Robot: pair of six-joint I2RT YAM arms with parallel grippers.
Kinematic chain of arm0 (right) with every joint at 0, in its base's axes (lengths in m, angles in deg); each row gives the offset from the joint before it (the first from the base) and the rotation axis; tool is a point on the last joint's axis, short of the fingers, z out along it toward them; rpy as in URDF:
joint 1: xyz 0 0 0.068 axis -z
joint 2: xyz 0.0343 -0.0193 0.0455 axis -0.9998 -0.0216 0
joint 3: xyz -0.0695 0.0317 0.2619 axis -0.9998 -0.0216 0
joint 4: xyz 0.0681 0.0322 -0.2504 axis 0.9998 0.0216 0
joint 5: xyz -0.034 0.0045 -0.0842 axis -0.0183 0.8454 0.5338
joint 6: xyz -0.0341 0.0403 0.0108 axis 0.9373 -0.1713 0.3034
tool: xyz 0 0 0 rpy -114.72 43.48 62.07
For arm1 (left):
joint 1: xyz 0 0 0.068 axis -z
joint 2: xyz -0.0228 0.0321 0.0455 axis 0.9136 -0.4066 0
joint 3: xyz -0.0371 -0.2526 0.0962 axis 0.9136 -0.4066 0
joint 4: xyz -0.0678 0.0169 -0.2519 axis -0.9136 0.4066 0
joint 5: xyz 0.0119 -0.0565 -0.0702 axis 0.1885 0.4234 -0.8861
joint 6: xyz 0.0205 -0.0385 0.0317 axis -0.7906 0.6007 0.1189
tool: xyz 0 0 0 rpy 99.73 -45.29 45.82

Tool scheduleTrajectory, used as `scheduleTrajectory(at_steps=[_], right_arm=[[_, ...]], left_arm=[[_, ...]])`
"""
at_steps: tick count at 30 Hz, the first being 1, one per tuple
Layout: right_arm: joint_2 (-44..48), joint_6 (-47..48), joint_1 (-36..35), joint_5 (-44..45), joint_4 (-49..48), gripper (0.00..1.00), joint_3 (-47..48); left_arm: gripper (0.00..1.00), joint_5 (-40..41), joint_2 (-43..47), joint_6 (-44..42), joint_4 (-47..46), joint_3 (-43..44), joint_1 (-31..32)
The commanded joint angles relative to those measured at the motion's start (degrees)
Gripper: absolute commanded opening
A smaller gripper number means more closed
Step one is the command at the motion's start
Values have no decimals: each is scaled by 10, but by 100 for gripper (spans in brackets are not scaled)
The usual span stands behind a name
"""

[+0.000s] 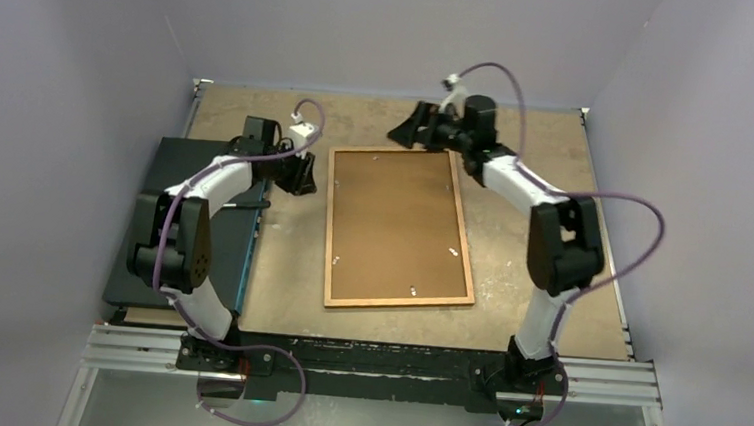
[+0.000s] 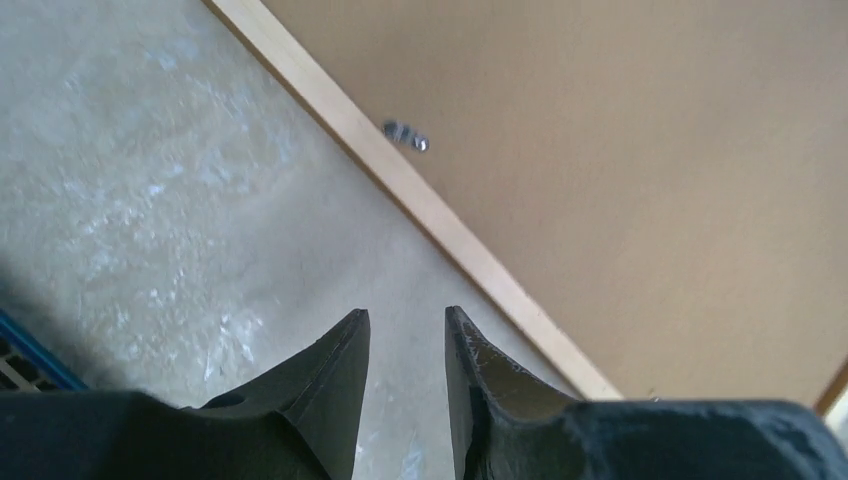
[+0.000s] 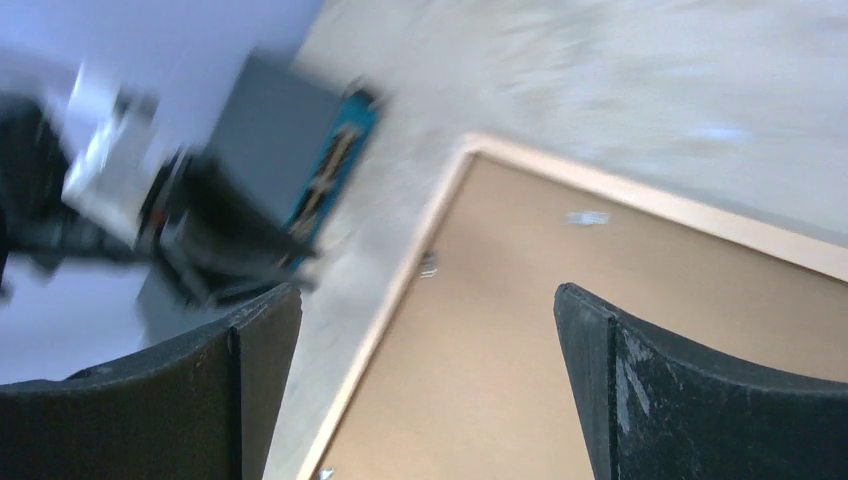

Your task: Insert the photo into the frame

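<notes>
Inside plain lilac-grey walls, on the scuffed, mottled tan table (image 1: 518,283), the frame (image 1: 397,302) is lying face down with its brown backing board (image 1: 397,224) showing, and the photo is nowhere in sight. The right gripper (image 1: 411,128) is gaping wide by the far edge. The left gripper (image 1: 302,176) is hovering, slightly parted, beside the left rail. Both are empty. The risk is fingertips skidding off the tiny clips (image 2: 405,135) and shoving the frame askew.
</notes>
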Motion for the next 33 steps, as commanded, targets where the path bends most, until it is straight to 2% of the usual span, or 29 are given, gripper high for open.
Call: scheduleTrajectory(at_steps=[1, 4, 8, 18, 26, 33], right_arm=[[97, -22, 66, 222, 98, 99, -94], [130, -39, 113, 298, 150, 99, -150], [151, -55, 154, 307, 124, 99, -218], [37, -83, 149, 208, 53, 99, -179], [-82, -91, 57, 176, 89, 99, -9], [-192, -95, -27, 99, 129, 99, 166]], left_arm=[[32, 52, 52, -152, -11, -80, 38], [32, 103, 82, -203, -25, -127, 99], [32, 111, 90, -224, -19, -149, 130], [29, 110, 95, -261, -2, -205, 174], [30, 98, 45, -195, -48, -191, 281], [33, 91, -29, -136, -78, -104, 358]])
